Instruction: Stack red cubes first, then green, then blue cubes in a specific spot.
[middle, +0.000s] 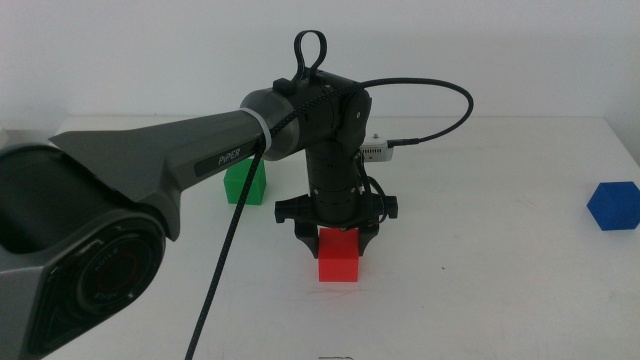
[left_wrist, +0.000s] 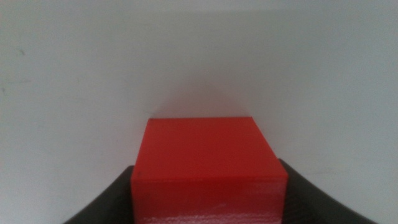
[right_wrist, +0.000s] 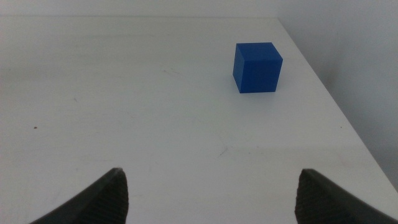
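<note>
Left gripper (middle: 338, 243) has its fingers pinching the small matte red cube (middle: 338, 258) mid-table; it should set it flat. Right gripper's (right_wrist: 208, 194) fingers sit spread.

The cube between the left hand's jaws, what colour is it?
Bright red, clearest in the left wrist view.

A plain white counter (middle: 500, 250) runs back to a bare white wall (middle: 150, 50), evenly lit.
</note>
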